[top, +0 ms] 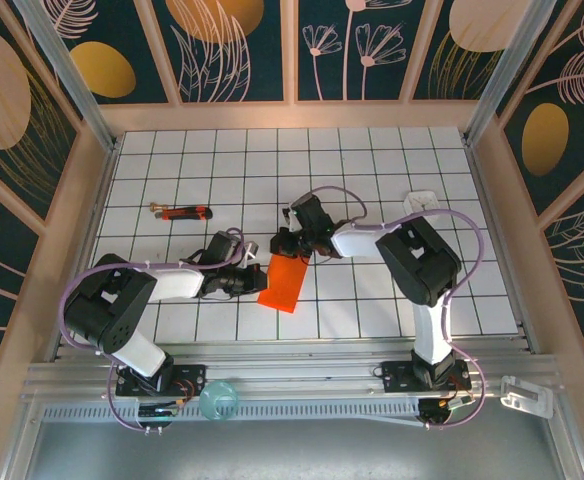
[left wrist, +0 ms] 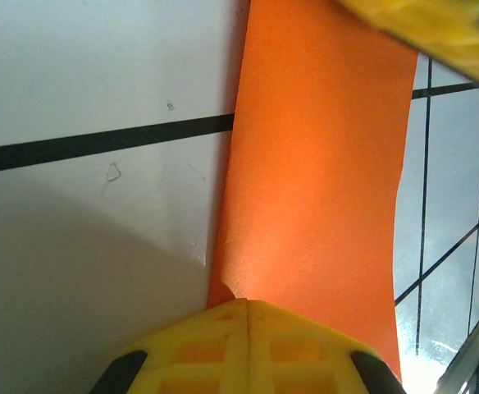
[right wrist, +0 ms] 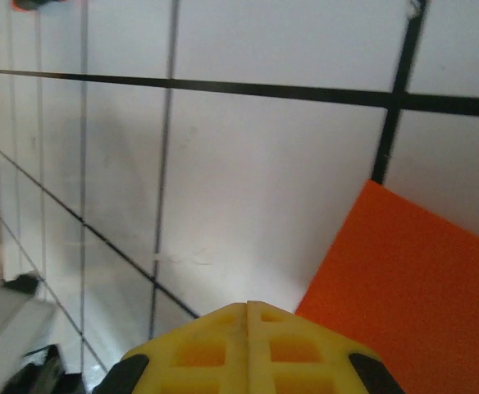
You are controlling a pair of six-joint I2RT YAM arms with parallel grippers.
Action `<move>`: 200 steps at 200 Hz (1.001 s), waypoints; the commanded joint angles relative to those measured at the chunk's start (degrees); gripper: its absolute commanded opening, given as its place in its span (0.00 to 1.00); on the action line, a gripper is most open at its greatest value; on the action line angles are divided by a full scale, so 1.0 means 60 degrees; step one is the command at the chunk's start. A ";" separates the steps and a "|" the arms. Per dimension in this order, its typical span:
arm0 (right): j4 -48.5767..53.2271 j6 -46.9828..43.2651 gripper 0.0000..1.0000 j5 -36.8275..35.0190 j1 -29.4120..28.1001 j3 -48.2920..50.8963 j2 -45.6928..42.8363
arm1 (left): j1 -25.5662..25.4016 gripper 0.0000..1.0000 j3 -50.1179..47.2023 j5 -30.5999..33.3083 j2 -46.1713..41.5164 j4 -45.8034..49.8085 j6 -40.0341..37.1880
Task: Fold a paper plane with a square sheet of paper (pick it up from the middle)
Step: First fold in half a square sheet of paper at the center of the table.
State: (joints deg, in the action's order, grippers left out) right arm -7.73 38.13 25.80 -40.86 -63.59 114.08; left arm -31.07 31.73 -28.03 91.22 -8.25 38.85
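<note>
The square sheet of paper [top: 284, 284] is bright orange-red and lies flat on the grid table as a narrow rectangle about one tile wide, not in the shape of a paper plane. My left gripper [top: 254, 284] is shut, and its yellow tips [left wrist: 248, 302] rest on the left long edge of the paper [left wrist: 321, 180], where the edge shows a small nick. My right gripper [top: 288, 252] is shut at the far end of the strip. In its wrist view the tips [right wrist: 248, 305] sit on bare white table just left of the paper's corner [right wrist: 420, 279]. The right fingers [left wrist: 436, 33] cross the top of the left wrist view.
A thin red-and-black stick tool [top: 184, 212] lies at the left back, about two tiles from the paper. A small white square object [top: 421, 203] sits at the right back. A teal round thing [top: 218, 400] rests on the rail by the left base. Wooden walls ring the table [top: 372, 160].
</note>
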 commanded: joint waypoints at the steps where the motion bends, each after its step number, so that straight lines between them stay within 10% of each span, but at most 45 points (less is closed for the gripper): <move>1: -0.0093 0.0188 0.00 -0.0161 0.0115 -0.0153 0.0539 | -0.0028 0.00 -0.0305 0.0893 0.0319 0.1957 0.0099; 77: 0.0302 -0.0604 0.00 -0.0375 0.0350 0.0494 0.0732 | 0.0497 0.19 0.1090 -0.1013 -0.0703 0.0345 0.1176; 114: 0.0378 -0.0692 0.00 -0.0448 0.0389 0.0594 0.0686 | 0.0635 0.00 0.2091 -0.1336 0.0674 0.0657 0.0548; 200: 0.0319 -0.0701 0.00 -0.0549 0.0382 0.0782 0.0628 | 0.0897 0.00 0.2460 -0.1037 0.2212 0.1284 -0.0399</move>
State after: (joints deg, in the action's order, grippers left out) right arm -11.88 35.86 26.85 -38.76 -61.69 116.01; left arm -25.91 46.89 -35.53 102.72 -3.81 39.33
